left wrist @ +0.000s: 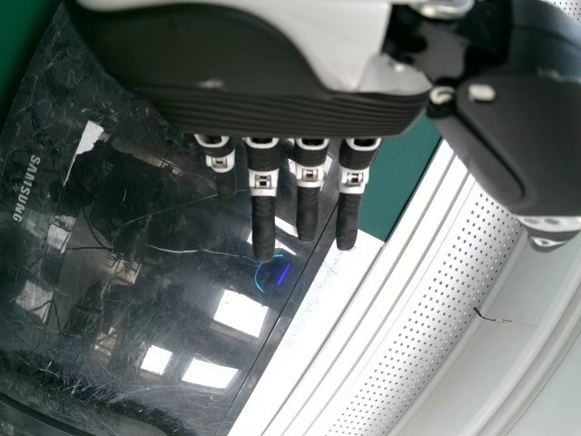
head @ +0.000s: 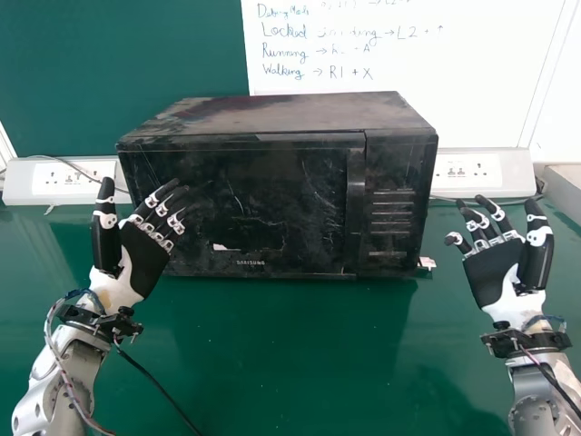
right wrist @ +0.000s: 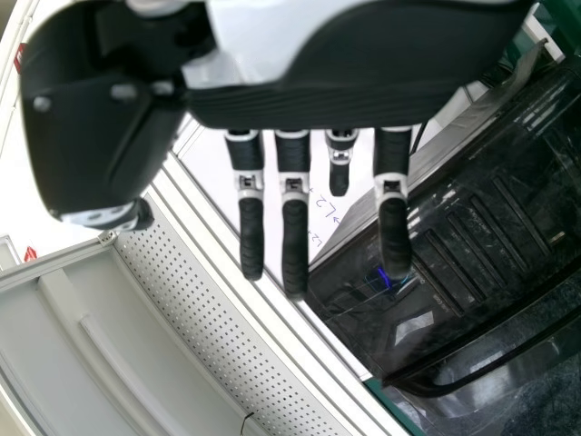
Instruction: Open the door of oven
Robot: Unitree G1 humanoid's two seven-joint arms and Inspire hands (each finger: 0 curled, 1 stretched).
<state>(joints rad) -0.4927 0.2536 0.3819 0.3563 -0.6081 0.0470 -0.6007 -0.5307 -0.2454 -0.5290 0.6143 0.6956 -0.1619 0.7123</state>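
Observation:
The black oven stands on the green table with its door shut and a vertical handle right of the door's middle. My left hand, fingers extended, is at the oven's front left, its fingertips in front of the door's left part. Off the oven's right side, my right hand is raised and open, apart from the handle. In the left wrist view my left hand has the scratched door beyond it; in the right wrist view my right hand has the oven's button panel beyond it.
White socket strips stand at the back, left and right of the oven. A whiteboard with writing is behind. The green table stretches in front of the oven, and a black cable runs beside my left forearm.

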